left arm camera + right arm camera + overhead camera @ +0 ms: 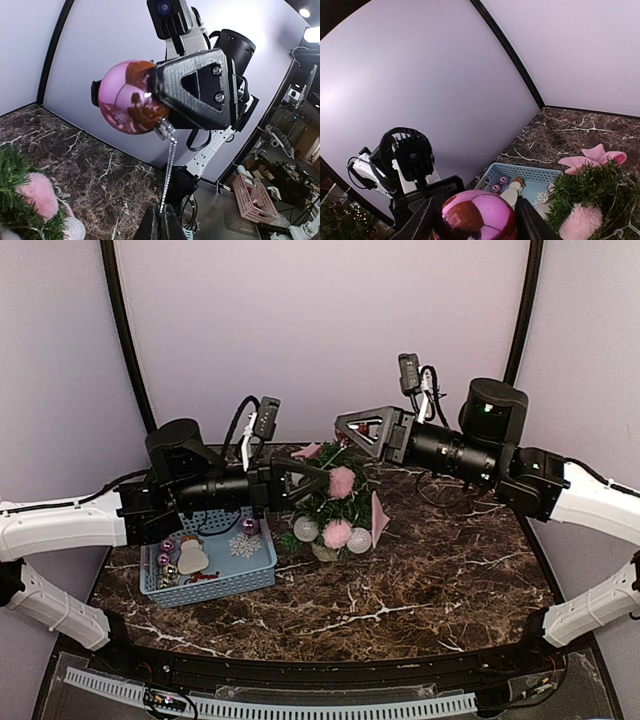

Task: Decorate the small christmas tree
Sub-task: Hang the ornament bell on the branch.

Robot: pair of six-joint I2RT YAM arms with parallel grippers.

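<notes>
- Nearest the left wrist lens: left tool [160,221] pressed together, pinching the thin silver hanging cord [170,167] of a glossy pink round bauble [125,100].
- Right tool [476,222] part-spread, clamping that bauble by its sides, near the top of the small christmas tree [335,502].
- Tree position: mid-desk, just right of the light-blue plastic basket [262,568], already carrying fluffy pink pompoms [342,481], silver balls [306,529] and pink bows [378,518].
- Step in hand, seemingly: passing the bauble from right to left by its cord.
- Next, probably: letting go on the right, then lowering the cord loop over a bare branch tip; likely swings.
- Dark brown, white-veined marble desk [430,585]; pale lilac backdrop walls [320,330], black corner poles [125,340].
</notes>
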